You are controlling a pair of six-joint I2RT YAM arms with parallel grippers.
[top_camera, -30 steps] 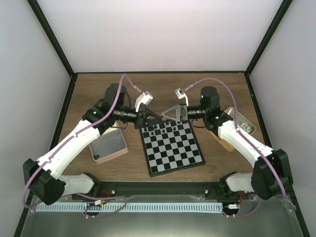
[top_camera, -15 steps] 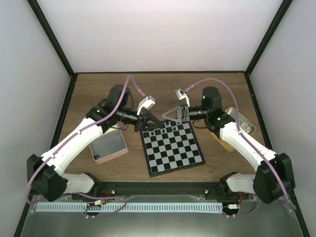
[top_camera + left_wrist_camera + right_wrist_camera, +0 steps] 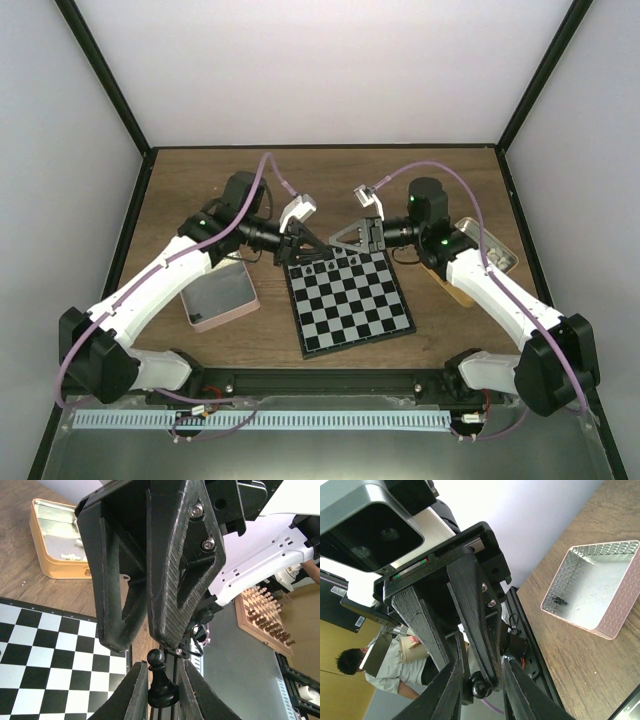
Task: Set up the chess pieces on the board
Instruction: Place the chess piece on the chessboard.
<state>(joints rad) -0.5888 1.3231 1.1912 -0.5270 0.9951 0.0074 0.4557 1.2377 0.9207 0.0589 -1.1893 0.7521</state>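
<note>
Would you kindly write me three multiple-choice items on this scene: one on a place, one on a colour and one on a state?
1. Where does the pink-rimmed square tray lie?
A. On the brown wooden table, beside the black and pale grey checked chessboard, on the left arm's side
B. On top of that board
C. Leaning upright against the back wall

2. What colour is the small pawn in the left claw?
A. Cream
B. Black
C. Red

3. What state is the left claw in?
A. Wide open and empty
B. Shut on nothing
C. Shut on the pawn

Answers:
1 A: the top view shows the tray on the wood, left of the board.
2 B: the left wrist view shows it black.
3 C: its fingers press the pawn's base from both sides.
</note>
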